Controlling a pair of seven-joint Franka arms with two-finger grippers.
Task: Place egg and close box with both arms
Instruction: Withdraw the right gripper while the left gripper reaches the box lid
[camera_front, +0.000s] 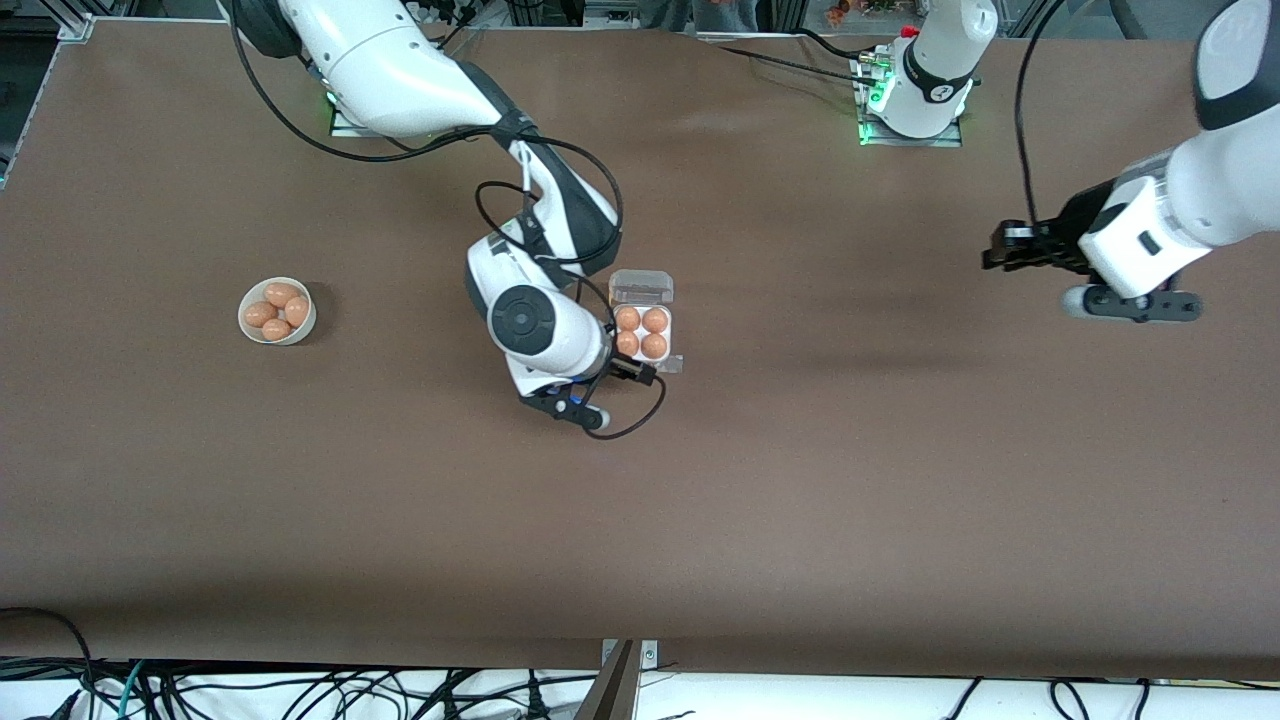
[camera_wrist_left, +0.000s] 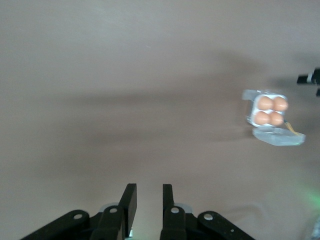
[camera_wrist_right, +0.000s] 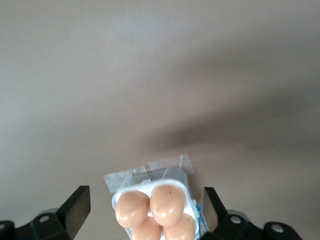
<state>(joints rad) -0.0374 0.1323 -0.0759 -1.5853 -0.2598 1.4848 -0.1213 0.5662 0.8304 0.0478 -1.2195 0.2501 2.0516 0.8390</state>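
We see the brown table (camera_front: 800, 480), and our egg carton (camera_front: 643, 318) at its middle, lid open, all four cells filled. Right gripper (camera_wrist_right: 145, 210) hangs over it, jaws wide and empty; left gripper (camera_wrist_left: 149, 200) waits toward its own end, jaws narrowly apart. Closing remains.

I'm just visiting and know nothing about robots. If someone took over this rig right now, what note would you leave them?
Right gripper: open, empty, over the box at mid-table.
Left gripper: fingers nearly together, holding nothing, over bare table at the left arm's end.
Box: all four cells hold eggs; clear lid hinged open.
Bowl, toward the right arm's end: four spare eggs.
Done: egg placed.
Left: close the lid with both arms.
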